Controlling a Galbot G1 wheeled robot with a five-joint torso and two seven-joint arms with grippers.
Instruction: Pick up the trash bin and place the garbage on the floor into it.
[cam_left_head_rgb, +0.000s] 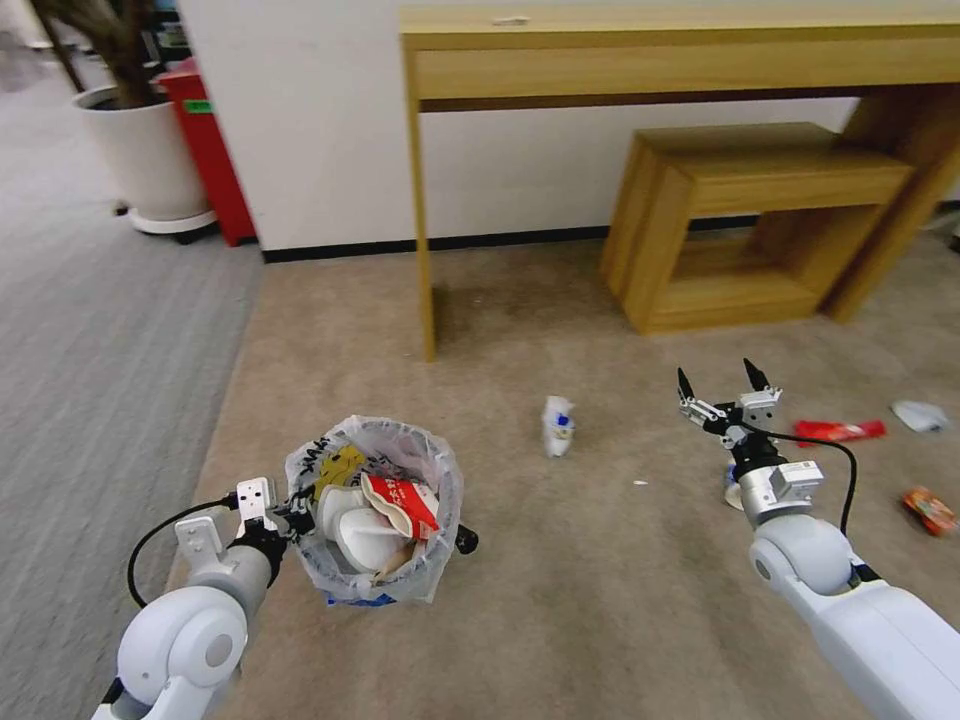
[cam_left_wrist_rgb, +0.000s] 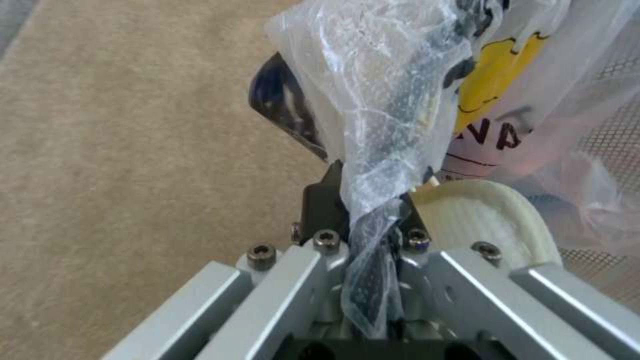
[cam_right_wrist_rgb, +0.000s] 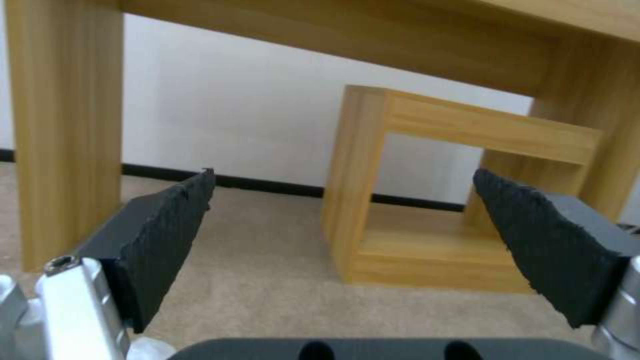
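Bin (cam_left_head_rgb: 375, 515): clamped by its rim and bag in the left gripper (cam_left_wrist_rgb: 370, 210), fingers together on the plastic; held just above the carpet (cam_left_head_rgb: 560, 600), nearly full.
Bin contents: red-white carton (cam_left_head_rgb: 405, 503), white slipper (cam_left_head_rgb: 350, 525); piled close to the rim.
Right gripper (cam_left_head_rgb: 722, 388): fingers wide apart, nothing between them, raised over the carpet and pointed toward the desk (cam_left_head_rgb: 680, 60).
Litter by the right gripper: white-and-blue piece well off to its left; red wrapper (cam_left_head_rgb: 840, 431) just to its right; tissue (cam_left_head_rgb: 920, 415) farther right; orange wrapper right and nearer the robot.
Risk, grip: hold likely on thin plastic as much as rim; bag could slip or tear under the load, and the bin would drop.
Risk, overflow: more pieces pushed in could tip the carton out.
Risk, reach: orange wrapper and tissue sat far out; a long stretch could swing the bin.
Count: one bin, five loose pieces seen on the carpet, two named pieces inside.
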